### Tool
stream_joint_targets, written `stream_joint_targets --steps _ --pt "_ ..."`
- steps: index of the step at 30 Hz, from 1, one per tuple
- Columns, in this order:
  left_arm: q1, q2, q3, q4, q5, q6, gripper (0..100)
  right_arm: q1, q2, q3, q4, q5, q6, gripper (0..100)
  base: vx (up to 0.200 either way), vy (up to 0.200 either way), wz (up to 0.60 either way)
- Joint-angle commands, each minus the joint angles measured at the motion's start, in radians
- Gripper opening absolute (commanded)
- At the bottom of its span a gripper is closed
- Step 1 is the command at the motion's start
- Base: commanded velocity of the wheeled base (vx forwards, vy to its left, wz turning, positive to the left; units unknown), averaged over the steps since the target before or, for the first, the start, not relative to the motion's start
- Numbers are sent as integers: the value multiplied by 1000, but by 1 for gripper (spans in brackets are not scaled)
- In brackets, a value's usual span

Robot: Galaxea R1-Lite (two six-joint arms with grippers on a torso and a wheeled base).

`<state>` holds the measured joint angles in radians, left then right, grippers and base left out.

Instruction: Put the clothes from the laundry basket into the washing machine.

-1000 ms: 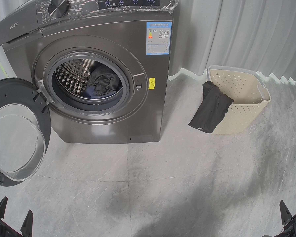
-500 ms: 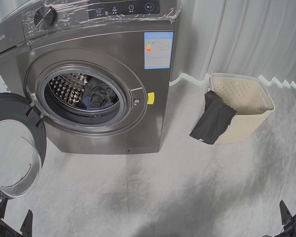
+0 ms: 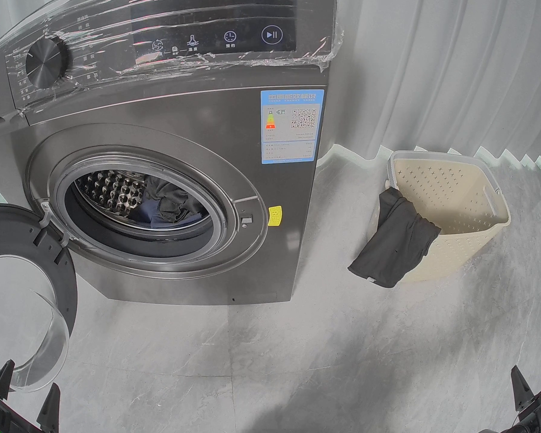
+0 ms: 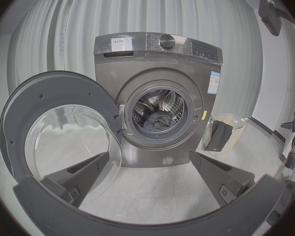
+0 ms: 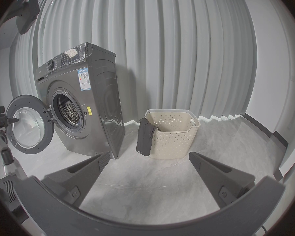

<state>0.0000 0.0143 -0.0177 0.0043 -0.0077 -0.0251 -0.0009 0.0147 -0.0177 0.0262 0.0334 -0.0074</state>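
A grey washing machine (image 3: 180, 121) stands with its round door (image 3: 24, 290) swung open to the left. Dark clothes (image 3: 165, 205) lie inside the drum (image 4: 158, 119). To its right sits a cream laundry basket (image 3: 457, 202) with a black garment (image 3: 400, 242) hanging over its near-left rim down to the floor. My left gripper (image 3: 24, 401) is low at the bottom left, open and holding nothing. My right gripper (image 3: 538, 386) sits at the bottom right corner, open and holding nothing. The right wrist view has the basket (image 5: 173, 131) and the garment (image 5: 145, 136) ahead of the open gripper (image 5: 147, 177).
Pleated white curtains (image 3: 451, 55) hang behind the machine and basket. Grey stone floor (image 3: 342, 344) stretches between me and both. The open door (image 4: 60, 125) stands close in front of the left gripper (image 4: 147, 177).
The whole head view has shifted: the machine and basket appear larger and lower, so the camera has moved closer. Both grippers hold the same places in the picture.
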Motion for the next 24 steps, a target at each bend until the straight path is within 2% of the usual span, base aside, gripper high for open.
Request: stream_joint_targets --steps 1,24 --pt "0 -14 15 0 0 1 100 -1 -13 8 0 0 0 100 0 -200 0" --pt "0 -14 15 -1 0 1 100 -1 -13 8 0 0 0 100 0 -200 0"
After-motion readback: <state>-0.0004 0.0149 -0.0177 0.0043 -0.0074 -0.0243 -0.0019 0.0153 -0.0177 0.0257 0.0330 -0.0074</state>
